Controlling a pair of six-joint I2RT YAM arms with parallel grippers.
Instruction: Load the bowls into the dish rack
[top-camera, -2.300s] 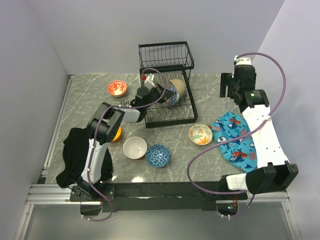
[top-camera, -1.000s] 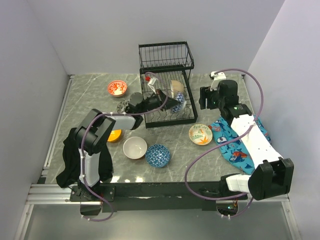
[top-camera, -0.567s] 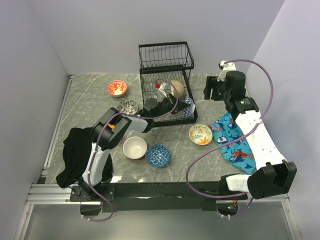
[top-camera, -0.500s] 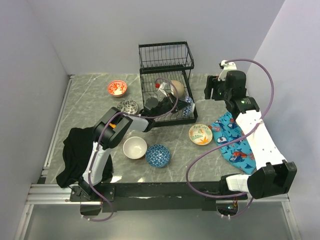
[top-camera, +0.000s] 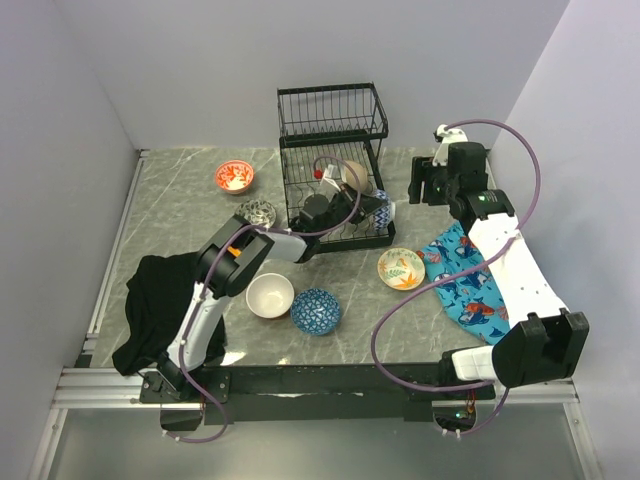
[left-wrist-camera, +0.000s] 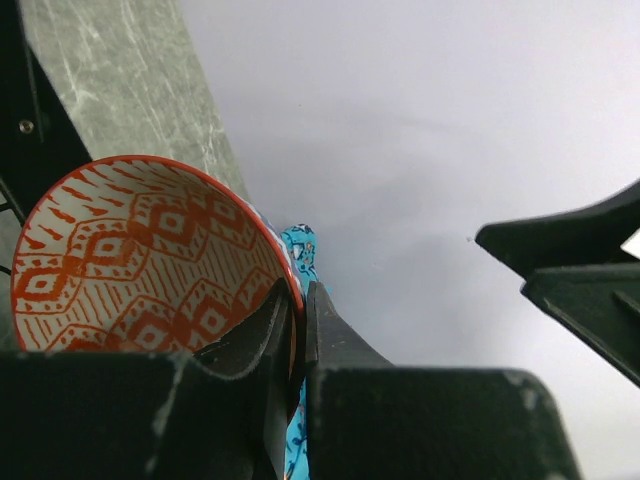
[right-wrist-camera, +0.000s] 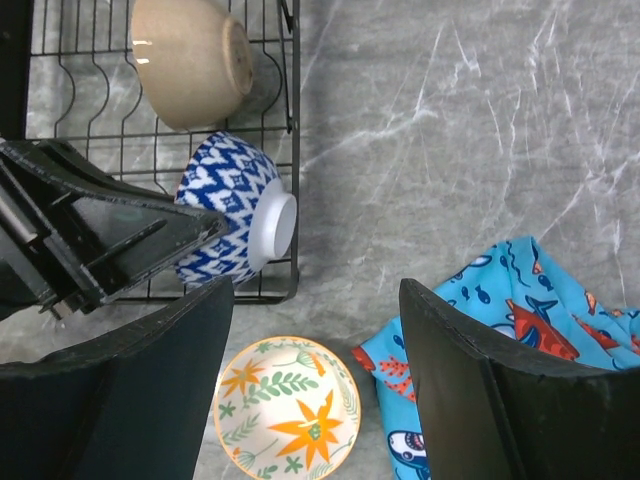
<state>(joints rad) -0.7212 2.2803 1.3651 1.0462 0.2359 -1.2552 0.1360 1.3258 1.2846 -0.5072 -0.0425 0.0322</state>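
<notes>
My left tool (left-wrist-camera: 300, 335) is clamped thin on the rim of the blue-white bowl (left-wrist-camera: 130, 260), apparently down in the lower tray of the rack (top-camera: 332, 112), so I'd seat it between wires before letting go.

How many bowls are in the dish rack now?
2: the beige bowl on the dish rack's lower tray; the blue-white bowl beside it, in the left gripper. The left arm may hide more.

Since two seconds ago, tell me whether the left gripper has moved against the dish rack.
Yes. The left gripper, with its bowl, has shifted right and nearer, toward the dish rack's right front corner.
</notes>
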